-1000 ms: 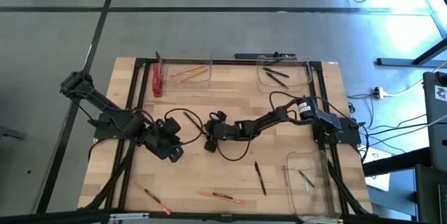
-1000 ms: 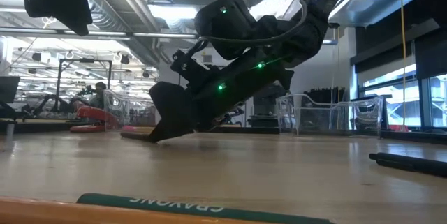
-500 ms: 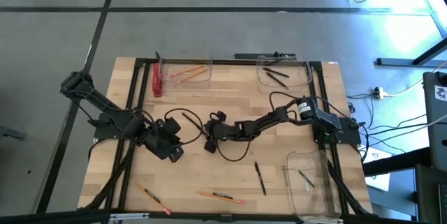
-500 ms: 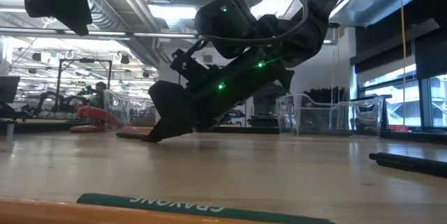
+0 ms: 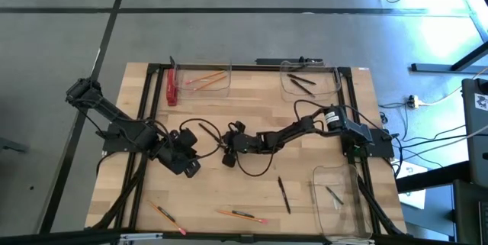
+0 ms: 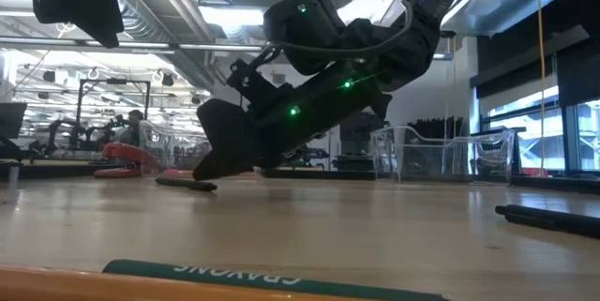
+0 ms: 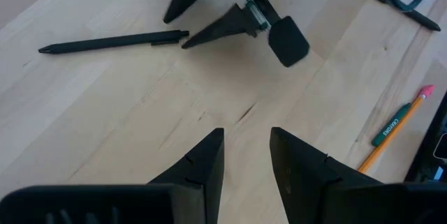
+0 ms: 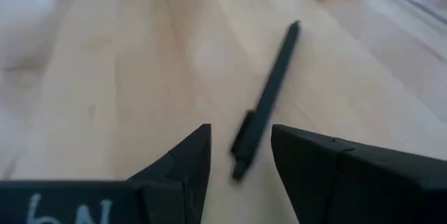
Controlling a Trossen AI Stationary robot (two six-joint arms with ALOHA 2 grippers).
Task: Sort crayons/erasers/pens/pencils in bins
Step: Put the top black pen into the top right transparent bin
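The right gripper (image 5: 226,156) at frame centre hangs released over a black pen (image 8: 266,98); left gripper (image 5: 192,166) also released.

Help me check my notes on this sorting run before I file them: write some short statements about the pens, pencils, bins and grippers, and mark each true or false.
1. The right gripper is clamped on a pen. False: its fingers are open, with the black pen lying on the table between them.
2. The left gripper holds nothing. True.
3. The far left bin holds pencils. True.
4. Every pencil is already binned. False: two loose pencils lie near the table's near edge.
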